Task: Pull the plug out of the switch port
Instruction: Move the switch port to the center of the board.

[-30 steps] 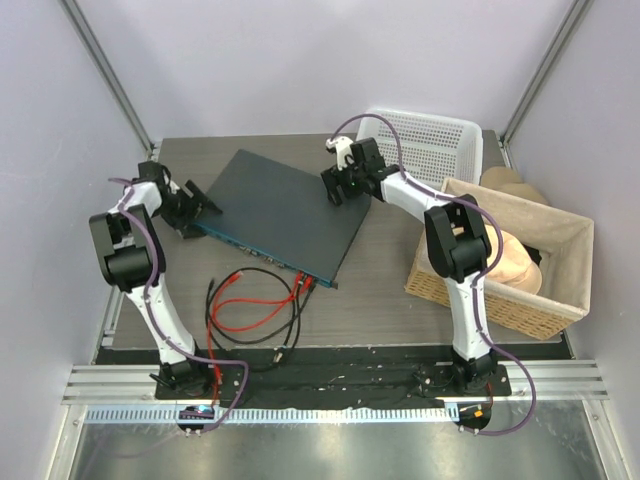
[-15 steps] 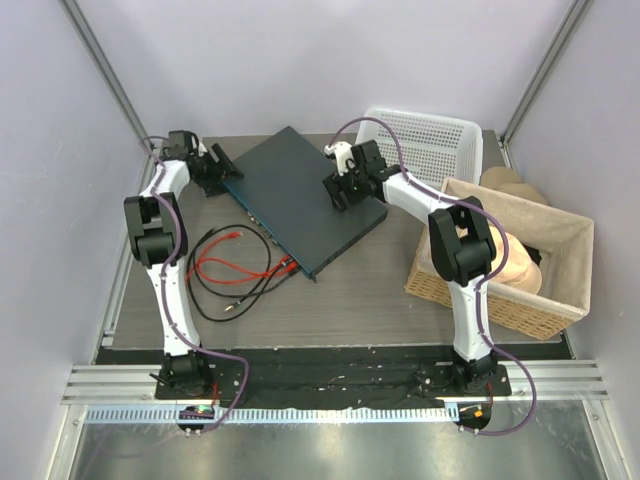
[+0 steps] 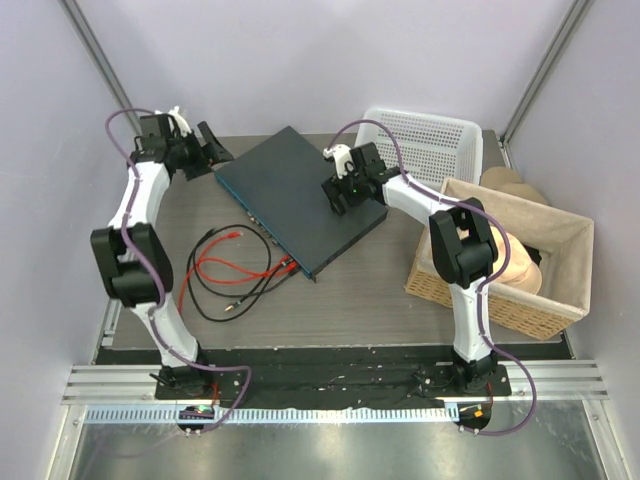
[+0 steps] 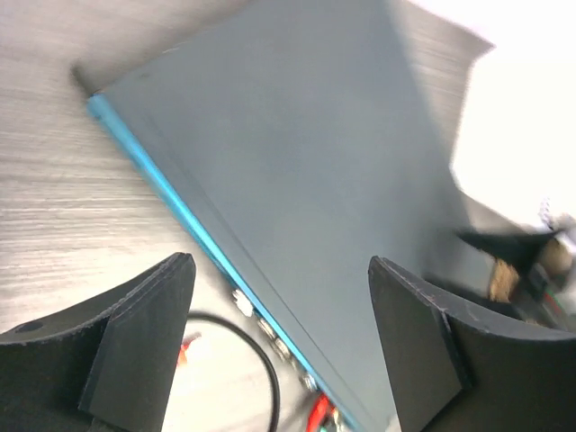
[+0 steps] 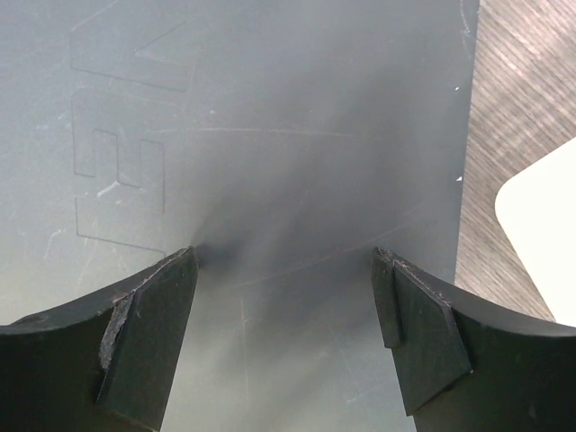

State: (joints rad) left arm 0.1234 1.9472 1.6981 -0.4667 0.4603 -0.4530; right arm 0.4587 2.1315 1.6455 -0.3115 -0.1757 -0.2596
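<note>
Left pincer (image 3: 214,149): jaws spread wide and gripping nothing, hanging just beyond the far left corner of the switch (image 3: 292,196); its own camera looks between the fingers along the blue front edge (image 4: 153,171) and the row of ports (image 4: 261,328). Right pincer (image 3: 340,196): also wide open and empty, poised low over the right-hand part of the switch's flat grey top. Whether its tips touch the metal cannot be told. The switch lies at a slant in the middle of the worktop (image 3: 380,290), its socketed edge turned toward the near left. A red plug (image 3: 293,266) sits in that edge near its nearer end, and from it red and black cables (image 3: 230,278) loop loosely over the worktop toward the left arm. A white basket (image 3: 432,140) stands behind the right pincer, with a wicker basket (image 3: 500,290) at the right. Step in hand, as judged: approach and bracing, since the plug looks seated and neither pincer is near it. The next move seems to call for the right pincer to steady the box, while the left comes down the front edge, closes on the plug body and not the cable, and draws it straight out in line with its socket.
</note>
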